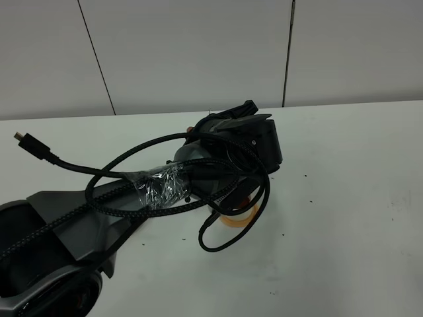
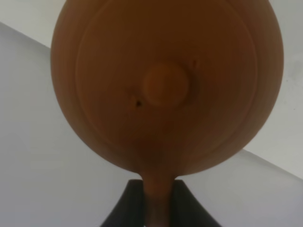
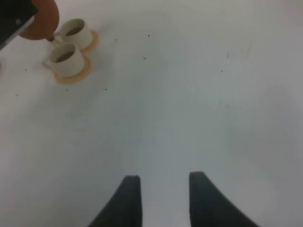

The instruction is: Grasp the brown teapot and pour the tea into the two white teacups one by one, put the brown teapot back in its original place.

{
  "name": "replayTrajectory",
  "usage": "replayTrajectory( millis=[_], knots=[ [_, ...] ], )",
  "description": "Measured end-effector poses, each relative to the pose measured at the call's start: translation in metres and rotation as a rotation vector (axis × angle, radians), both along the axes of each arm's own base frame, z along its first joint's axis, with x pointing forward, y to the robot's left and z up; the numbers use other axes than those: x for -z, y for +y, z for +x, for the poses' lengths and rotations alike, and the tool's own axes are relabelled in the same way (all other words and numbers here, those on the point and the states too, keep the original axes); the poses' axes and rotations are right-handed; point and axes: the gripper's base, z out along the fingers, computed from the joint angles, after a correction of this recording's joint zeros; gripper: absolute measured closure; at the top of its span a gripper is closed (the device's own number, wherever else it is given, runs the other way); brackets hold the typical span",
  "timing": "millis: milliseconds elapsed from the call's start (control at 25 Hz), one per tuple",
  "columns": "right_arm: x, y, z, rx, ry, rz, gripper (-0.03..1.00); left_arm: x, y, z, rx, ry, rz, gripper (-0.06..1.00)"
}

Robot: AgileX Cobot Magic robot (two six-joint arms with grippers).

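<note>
The brown teapot (image 2: 165, 85) fills the left wrist view, lid and knob facing the camera. My left gripper (image 2: 158, 189) is shut on its loop handle. In the right wrist view the teapot (image 3: 41, 19) hangs tilted beside the two white teacups (image 3: 75, 30) (image 3: 65, 57), its spout low between them. Each cup stands on an orange coaster and shows dark liquid inside. My right gripper (image 3: 163, 182) is open over bare table, well away from the cups. The original place is out of view.
In the exterior high view the left arm (image 1: 218, 165) with its looped cables covers the cups; only the edge of an orange coaster (image 1: 232, 222) shows beneath it. The white table (image 1: 344, 198) stretches to the right, with a wall behind.
</note>
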Motion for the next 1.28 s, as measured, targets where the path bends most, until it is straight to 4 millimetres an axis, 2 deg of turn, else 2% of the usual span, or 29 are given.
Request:
replayTrajectory(
  millis=[1280],
  knots=[
    [0.0000,0.0000,0.0000,0.000,0.000,0.000,0.73,-0.0002,-0.0026,-0.0021,0.037,0.018,0.044,0.77]
  ],
)
